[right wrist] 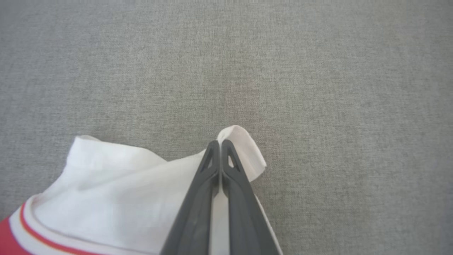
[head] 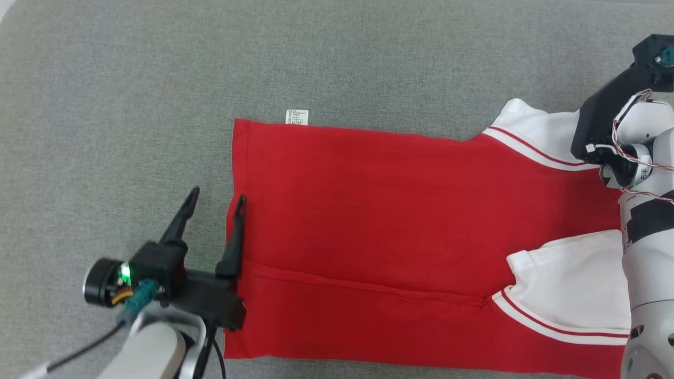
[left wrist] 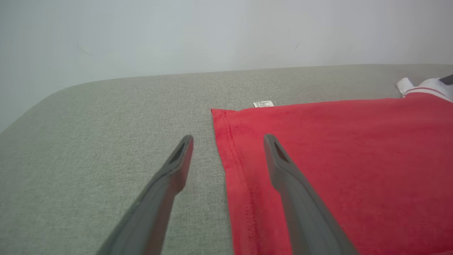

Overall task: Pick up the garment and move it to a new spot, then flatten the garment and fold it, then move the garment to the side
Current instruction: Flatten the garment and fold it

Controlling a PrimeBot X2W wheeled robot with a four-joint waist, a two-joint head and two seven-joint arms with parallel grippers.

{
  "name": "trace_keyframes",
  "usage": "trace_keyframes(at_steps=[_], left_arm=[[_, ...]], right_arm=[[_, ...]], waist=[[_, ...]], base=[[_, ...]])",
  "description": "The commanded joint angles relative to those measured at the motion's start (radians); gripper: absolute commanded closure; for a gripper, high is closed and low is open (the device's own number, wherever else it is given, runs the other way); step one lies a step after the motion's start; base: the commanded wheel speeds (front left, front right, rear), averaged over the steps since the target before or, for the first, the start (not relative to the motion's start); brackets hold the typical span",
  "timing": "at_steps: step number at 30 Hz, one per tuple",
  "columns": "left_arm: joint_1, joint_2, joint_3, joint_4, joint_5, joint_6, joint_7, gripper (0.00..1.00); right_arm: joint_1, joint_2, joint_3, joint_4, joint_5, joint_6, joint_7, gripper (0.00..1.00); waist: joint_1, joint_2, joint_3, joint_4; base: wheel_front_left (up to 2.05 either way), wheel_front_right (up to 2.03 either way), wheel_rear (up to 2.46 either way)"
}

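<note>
The garment (head: 368, 210) is a red shirt with white, red-striped sleeves, spread flat on the grey cloth surface. My left gripper (head: 218, 195) stands open at its left hem. In the left wrist view that gripper (left wrist: 229, 139) straddles the stitched hem of the garment (left wrist: 336, 148), one finger over grey cloth and the other over red fabric. My right gripper (right wrist: 220, 142) is shut on the edge of the far white sleeve (right wrist: 124, 184), and a small fold of it pokes up past the tips. The right wrist housing (head: 605, 121) sits over that sleeve at the right edge.
A white care label (head: 297, 117) sticks out from the garment's far edge. The grey padded surface (head: 131, 105) stretches wide to the left and beyond the garment. A pale wall (left wrist: 212, 32) rises behind the surface's far edge.
</note>
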Motion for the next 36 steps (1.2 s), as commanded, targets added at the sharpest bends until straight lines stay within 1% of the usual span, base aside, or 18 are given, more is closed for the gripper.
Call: trace_keyframes(at_steps=[1,3,6,12,15,17,19,22,26,27,30,31,32,33,34,36], left_arm=[[-0.033,0.005,0.003,0.015,0.001,-0.010,0.013,0.00],[-0.079,0.006,0.008,0.047,-0.006,-0.023,0.034,0.00],[-0.166,-0.010,0.016,0.122,-0.032,-0.052,0.079,0.00],[-0.332,-0.037,0.010,0.325,-0.076,-0.101,0.232,0.00],[-0.389,-0.039,-0.001,0.397,-0.078,-0.114,0.301,0.00],[-0.419,-0.038,-0.004,0.433,-0.077,-0.114,0.322,0.00],[-0.439,-0.034,-0.005,0.470,-0.071,-0.105,0.337,0.00],[-0.466,-0.041,-0.013,0.511,-0.073,-0.110,0.363,0.00],[-0.485,-0.047,-0.029,0.552,-0.079,-0.134,0.394,0.00],[-0.485,-0.047,-0.029,0.552,-0.079,-0.134,0.394,0.00],[-0.497,-0.057,-0.040,0.571,-0.091,-0.166,0.413,0.00],[-0.499,-0.061,-0.044,0.578,-0.095,-0.175,0.423,0.05],[-0.505,-0.065,-0.049,0.592,-0.096,-0.183,0.432,0.52],[-0.510,-0.065,-0.051,0.600,-0.095,-0.182,0.435,0.66],[-0.515,-0.063,-0.053,0.608,-0.093,-0.181,0.438,1.00],[-0.521,-0.063,-0.058,0.624,-0.090,-0.189,0.443,1.00]], right_arm=[[-0.009,0.005,-0.003,-0.008,-0.002,-0.002,-0.012,1.00],[-0.011,0.006,-0.002,-0.012,0.000,-0.002,-0.014,1.00],[-0.017,0.011,0.005,-0.022,0.007,-0.002,-0.020,1.00],[-0.016,0.037,0.035,-0.041,0.027,-0.002,-0.035,1.00],[-0.020,0.038,0.051,-0.046,0.034,-0.002,-0.041,1.00],[-0.024,0.040,0.063,-0.047,0.040,-0.002,-0.044,1.00],[-0.025,0.041,0.073,-0.047,0.048,-0.002,-0.048,1.00],[-0.027,0.037,0.086,-0.045,0.060,-0.002,-0.051,1.00],[-0.030,0.038,0.100,-0.041,0.072,-0.002,-0.053,1.00],[-0.030,0.038,0.100,-0.041,0.072,-0.002,-0.053,1.00],[-0.033,0.036,0.109,-0.040,0.081,-0.002,-0.050,1.00],[-0.034,0.035,0.112,-0.039,0.084,-0.002,-0.050,1.00],[-0.036,0.033,0.118,-0.040,0.090,-0.002,-0.048,1.00],[-0.038,0.033,0.121,-0.040,0.092,-0.002,-0.048,1.00],[-0.040,0.033,0.125,-0.040,0.093,-0.002,-0.047,1.00],[-0.043,0.034,0.132,-0.040,0.097,-0.002,-0.047,1.00]], waist=[[0.0000,0.0000,0.006,-0.003],[0.0000,0.0000,0.013,-0.009],[0.0000,0.0000,0.024,-0.024],[0.0000,0.0000,0.040,-0.071],[0.0000,0.0000,0.045,-0.085],[0.0000,0.0000,0.047,-0.091],[0.0000,0.0000,0.048,-0.096],[0.0000,0.0000,0.049,-0.100],[0.0000,0.0000,0.049,-0.104],[0.0000,0.0000,0.049,-0.104],[0.0000,0.0000,0.049,-0.107],[0.0000,0.0000,0.050,-0.107],[0.0000,0.0000,0.052,-0.110],[0.0000,0.0000,0.054,-0.111],[0.0000,0.0000,0.055,-0.113],[0.0000,0.0000,0.057,-0.116]], base=[[0.00,0.00,0.00],[0.00,0.00,0.00],[0.00,0.00,0.00],[0.00,0.00,0.00],[0.00,0.00,0.00],[0.00,0.00,0.00],[0.00,0.00,0.00],[0.00,0.00,0.00],[0.00,0.00,0.00],[0.00,0.00,0.00],[0.00,0.00,0.00],[0.00,0.00,0.00],[0.00,0.00,0.00],[0.00,0.00,0.00],[0.00,0.00,0.00],[0.00,0.00,0.00]])
